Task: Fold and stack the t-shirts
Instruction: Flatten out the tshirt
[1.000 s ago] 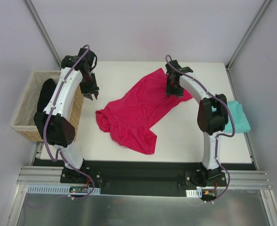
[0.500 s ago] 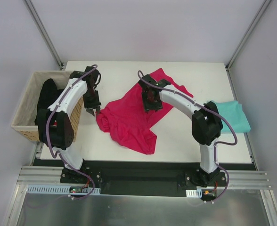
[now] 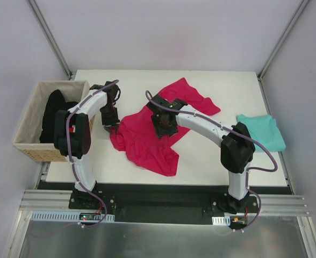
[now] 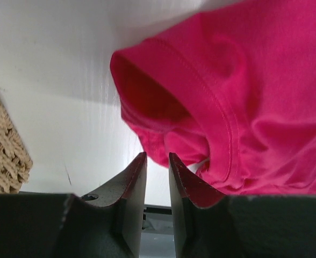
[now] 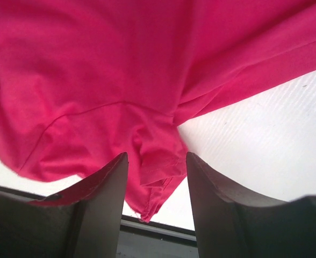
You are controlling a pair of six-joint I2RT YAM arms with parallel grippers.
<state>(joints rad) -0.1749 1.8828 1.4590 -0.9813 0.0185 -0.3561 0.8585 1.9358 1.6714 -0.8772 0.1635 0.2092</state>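
The crimson-pink t-shirt (image 3: 142, 142) lies crumpled and half spread across the middle of the white table (image 3: 222, 161). The teal t-shirt (image 3: 263, 133) lies folded at the table's right edge. My left gripper (image 3: 112, 129) hangs at the pink shirt's left edge. In the left wrist view its jaws (image 4: 156, 157) stand a narrow gap apart with nothing between them, and the pink shirt's hemmed opening (image 4: 201, 107) lies just beyond the tips. My right gripper (image 3: 163, 128) hovers over the shirt's middle, open (image 5: 156, 156), with a bunched corner of pink cloth (image 5: 158, 161) lying below its gap.
A woven wicker basket (image 3: 26, 126) stands off the table's left side with dark clothing (image 3: 53, 110) in it; its weave shows at the left of the left wrist view (image 4: 2, 156). Grey walls close in the back and sides.
The left gripper has come down at the pink shirt's left edge. The right gripper has swung left from the shirt's far right corner to its middle.
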